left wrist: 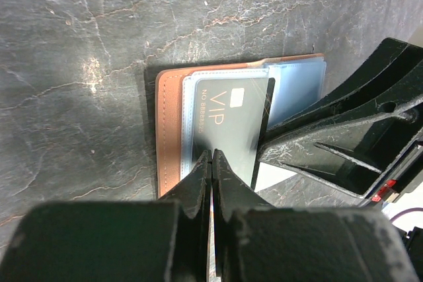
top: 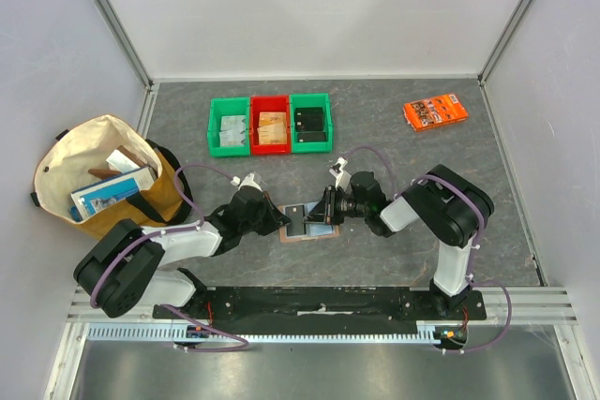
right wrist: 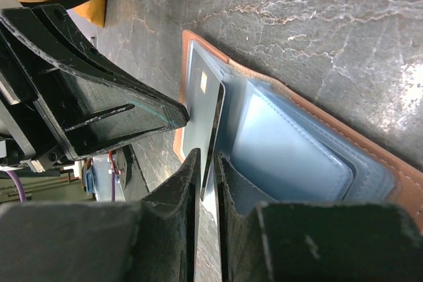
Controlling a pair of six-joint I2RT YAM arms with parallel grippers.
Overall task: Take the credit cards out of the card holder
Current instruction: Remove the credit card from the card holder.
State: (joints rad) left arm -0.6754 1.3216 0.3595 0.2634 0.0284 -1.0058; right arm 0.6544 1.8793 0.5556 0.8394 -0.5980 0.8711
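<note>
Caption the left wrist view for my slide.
Left gripper, shut, meets a dark plastic VIP card on the open reddish-brown leather card holder; right gripper touches the card's edge.

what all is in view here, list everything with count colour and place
card holder: 1, reddish-brown with light blue panels, open at the table's centre between the grippers
VIP card: 1, black, at the holder, tilted up
green bins: 2, far side, flanking the red one
red bin: 1, far side, middle
cards in bins: count unclear; pale, tan, black
orange packet: 1, far right
tote bag: 1, cream and mustard, left edge, boxes inside
table: 1, grey stone
left gripper: black, shut against the VIP card
right gripper: black, closing on the card's edge
</note>
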